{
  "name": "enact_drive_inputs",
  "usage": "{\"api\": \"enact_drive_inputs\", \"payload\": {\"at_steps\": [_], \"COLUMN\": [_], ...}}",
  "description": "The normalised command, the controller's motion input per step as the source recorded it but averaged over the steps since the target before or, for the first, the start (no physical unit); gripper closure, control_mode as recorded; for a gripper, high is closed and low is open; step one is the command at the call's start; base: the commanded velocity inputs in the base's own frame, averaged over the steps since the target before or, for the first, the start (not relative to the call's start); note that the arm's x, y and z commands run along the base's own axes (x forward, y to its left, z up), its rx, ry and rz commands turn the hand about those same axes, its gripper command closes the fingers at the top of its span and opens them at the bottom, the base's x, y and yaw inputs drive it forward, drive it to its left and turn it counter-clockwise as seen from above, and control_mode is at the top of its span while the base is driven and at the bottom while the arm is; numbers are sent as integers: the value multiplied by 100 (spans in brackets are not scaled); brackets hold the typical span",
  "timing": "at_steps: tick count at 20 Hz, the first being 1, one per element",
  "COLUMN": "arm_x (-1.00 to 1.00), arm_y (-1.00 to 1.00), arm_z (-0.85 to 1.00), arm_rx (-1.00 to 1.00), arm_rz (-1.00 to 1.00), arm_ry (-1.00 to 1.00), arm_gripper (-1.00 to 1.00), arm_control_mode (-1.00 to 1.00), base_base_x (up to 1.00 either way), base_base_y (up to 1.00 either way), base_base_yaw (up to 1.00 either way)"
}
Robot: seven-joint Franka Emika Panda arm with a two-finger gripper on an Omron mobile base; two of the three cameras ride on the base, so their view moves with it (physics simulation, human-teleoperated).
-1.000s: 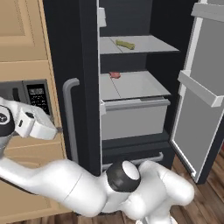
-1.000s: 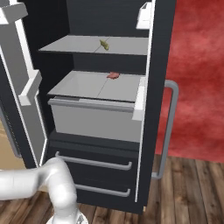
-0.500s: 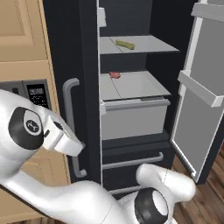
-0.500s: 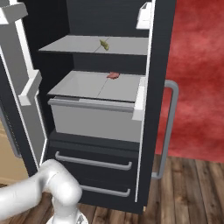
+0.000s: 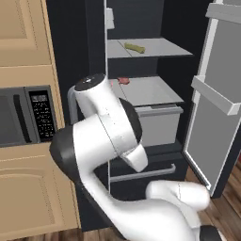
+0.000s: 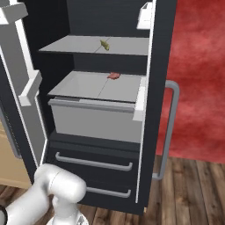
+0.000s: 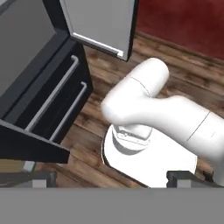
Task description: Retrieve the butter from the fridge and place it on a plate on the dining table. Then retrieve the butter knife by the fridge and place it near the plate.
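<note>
On the upper shelf of the open fridge [image 6: 154, 110] lies the butter [image 5: 134, 47], alone on the grey surface. One level down, a small red food item [image 6: 114, 75] sits on the lower shelf, above the grey bin [image 6: 94, 116]. Below that are two drawers [image 6: 94, 165] with grey bar handles. My arm [image 5: 108, 141] is folded up in front of the fridge, beside the microwave [image 5: 28, 115]. My gripper [image 7: 109, 181] points down at the wooden floor [image 7: 175, 61]; its fingertips stand wide apart, holding nothing.
</note>
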Motion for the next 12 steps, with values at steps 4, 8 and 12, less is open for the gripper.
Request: {"api": "enact_drive_inputs", "payload": {"at_steps": [4, 8, 12], "arm_x": [3, 11, 11], "arm_y": [-73, -88, -51], "arm_z": [1, 0, 0], "arm_rx": [32, 36, 42], "arm_rz": [9, 8, 7], "arm_ry": [27, 19, 0], "arm_gripper": [-100, -100, -100], "arm_control_mode": [-100, -100, -100], "base_base_x": [0, 0, 0], "base_base_y": [0, 0, 0], "base_base_yaw": [0, 0, 0]}}
